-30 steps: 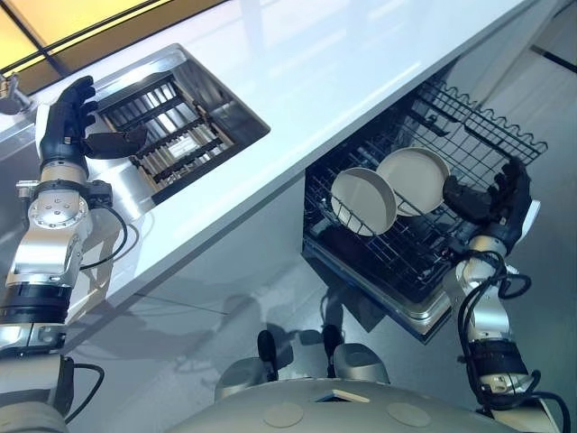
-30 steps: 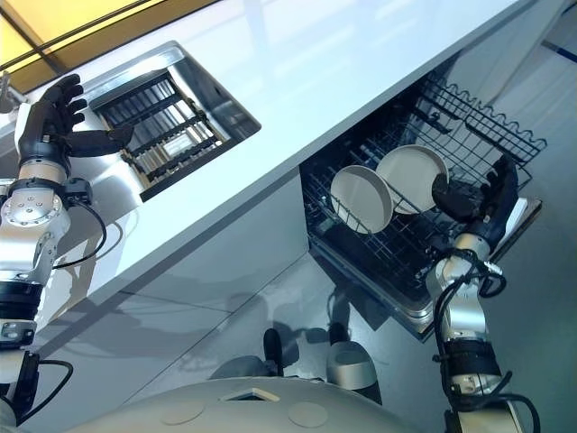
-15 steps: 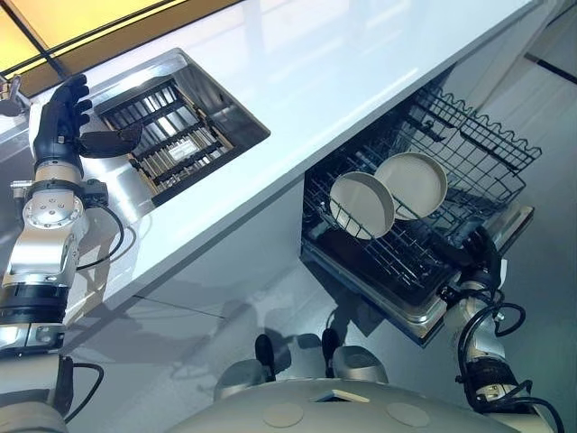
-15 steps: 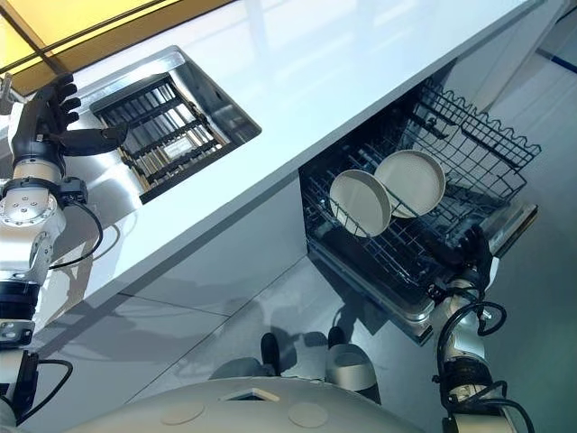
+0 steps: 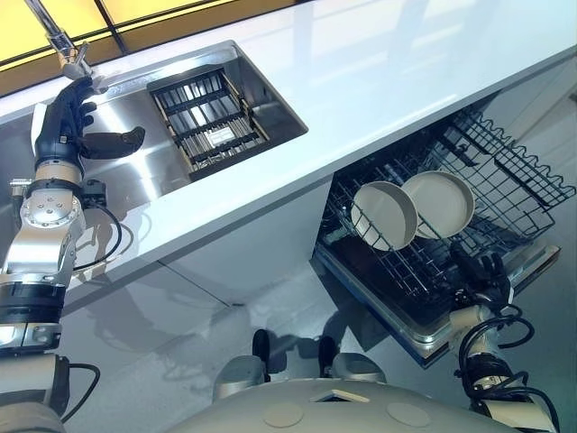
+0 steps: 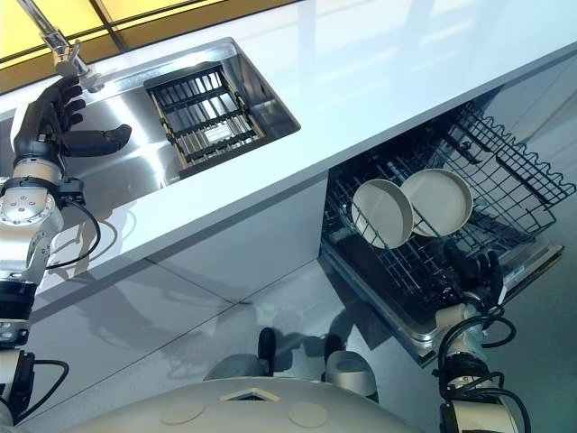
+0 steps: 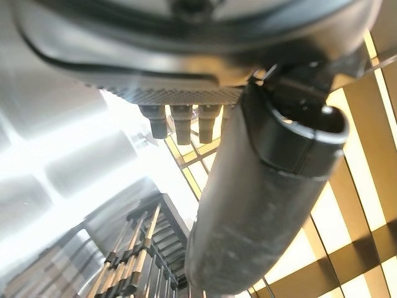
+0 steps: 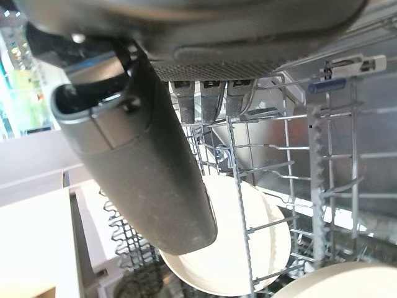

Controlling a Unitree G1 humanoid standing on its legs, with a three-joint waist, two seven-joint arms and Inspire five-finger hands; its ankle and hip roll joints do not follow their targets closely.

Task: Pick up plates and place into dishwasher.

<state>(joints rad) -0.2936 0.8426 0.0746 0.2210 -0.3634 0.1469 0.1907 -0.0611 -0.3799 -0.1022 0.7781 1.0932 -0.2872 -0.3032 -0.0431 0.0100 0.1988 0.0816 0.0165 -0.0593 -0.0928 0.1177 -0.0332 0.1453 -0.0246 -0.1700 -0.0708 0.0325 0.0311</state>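
Two round cream plates (image 5: 386,215) stand on edge in the black wire dishwasher rack (image 5: 527,185), the right hand (image 5: 482,271) relaxed and empty at its front, the left hand (image 5: 68,126) spread empty above the steel sink (image 5: 135,167).

Two plates (image 5: 386,215) stand on edge in the dishwasher rack (image 5: 509,185) — left hand (image 5: 65,126) spread above the sink (image 5: 144,173).

Two plates are counted: the left plate (image 5: 385,215) and the right plate (image 5: 440,204), in one dishwasher rack (image 5: 527,176). One sink (image 5: 135,171), one slatted rack (image 5: 209,122) and one faucet (image 5: 56,41) are counted.
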